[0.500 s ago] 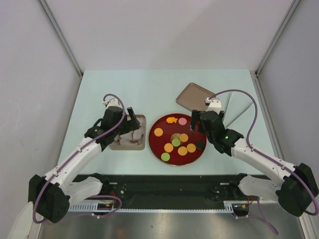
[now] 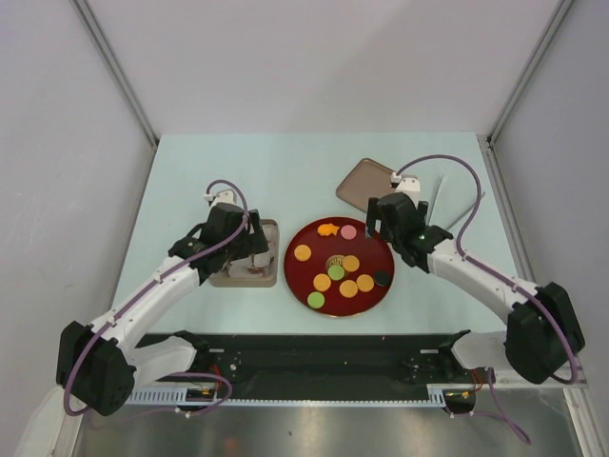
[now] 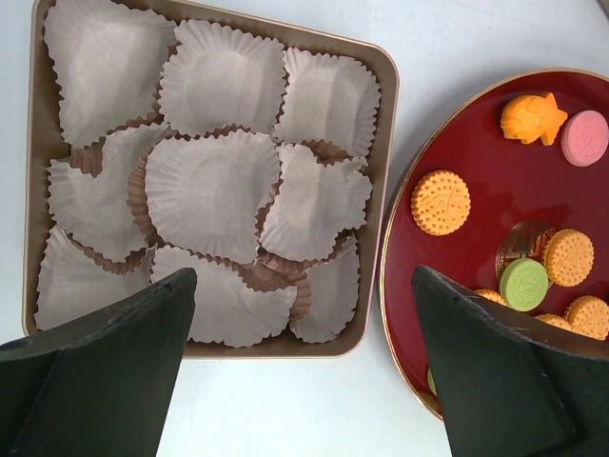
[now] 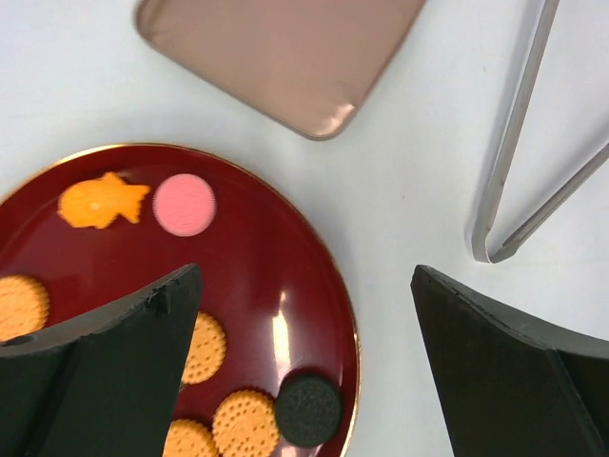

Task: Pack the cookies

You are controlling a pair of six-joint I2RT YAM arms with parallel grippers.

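handling: cookies (image 3: 441, 202) — judged light, thin, stiff, brittle | hold: pinch gently across the rim, off the glossy plate (image 4: 276, 248) | left gripper (image 3: 300, 286), right gripper (image 4: 304, 276) — fingers spread wide, empty

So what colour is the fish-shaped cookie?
The fish cookie is orange, clearest in the right wrist view, beside the pink cookie.

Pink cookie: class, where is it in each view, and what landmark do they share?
Top external: pink cookie on the red plate's far side.
Left wrist: pink cookie, upper right edge.
Right wrist: pink cookie, upper left.
Shared landmark: orange fish-shaped cookie beside it.
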